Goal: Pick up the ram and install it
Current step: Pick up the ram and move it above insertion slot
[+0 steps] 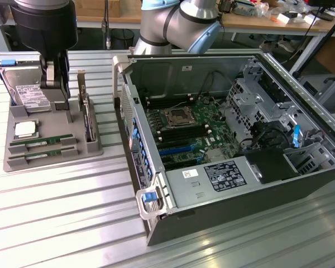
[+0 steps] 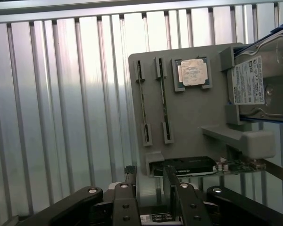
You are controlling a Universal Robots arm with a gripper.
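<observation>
At the exterior view's left, a grey tray [image 1: 72, 152] carries a hard drive [image 1: 28, 95], a square processor [image 1: 25, 129] and, in its front grooves, one ram [image 1: 42, 140] with a second ram [image 1: 43, 153] just beside it, both standing on edge and untouched. The gripper [image 1: 54, 84] hovers over the tray's rear, between the drive and an upright card [image 1: 86, 114]. In the wrist view its fingers [image 2: 124, 197] stand partly open with nothing between them. The step in hand looks like the approach for the pick, with no grasp made yet. Taking a ram would call for centring over one thin strip, lining the jaws across its narrow edges and closing without disturbing its neighbour. At the right, the open computer case [image 1: 240, 207] shows the motherboard [image 1: 195, 125], whose long black slots [image 1: 181, 133] seem empty.
</observation>
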